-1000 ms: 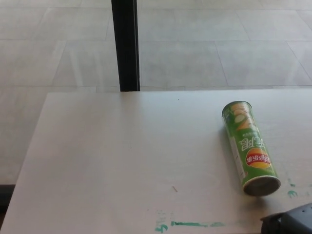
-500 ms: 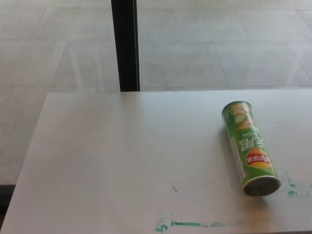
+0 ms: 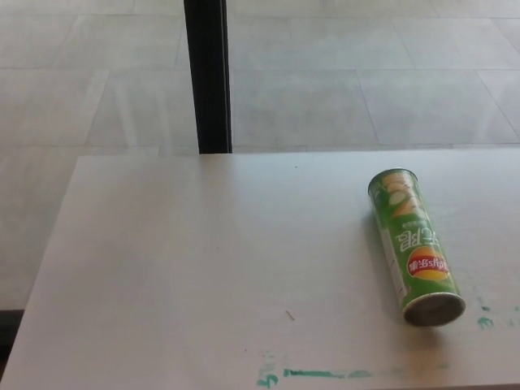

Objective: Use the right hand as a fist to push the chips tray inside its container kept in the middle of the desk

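Green chips container (image 3: 414,245) lying on its side on the white desk (image 3: 203,268), toward the right half rather than the centre, long axis running from far to near with a slight lean to the right. Near end a grey disc facing the camera, flush with the tube rim; tray not distinguishable from the container, so impossible to tell how far in it sits. Far end showing a pale printed picture, details too blurred to read. Red and yellow logo on the near half of the tube, white lettering above it upside down and not legible. Green smears (image 3: 325,374) along the near edge of the desk, partly cut off by the bottom of the picture, with smaller green dots (image 3: 485,322) just right of the tube's near end. Tiny dark speck (image 3: 289,314) on the desk surface, nature unclear. Black post (image 3: 207,75) rising behind the far desk edge, top cut off. Pale tiled floor (image 3: 366,89) beyond. No robot hand in view on either side, so finger state cannot be told.
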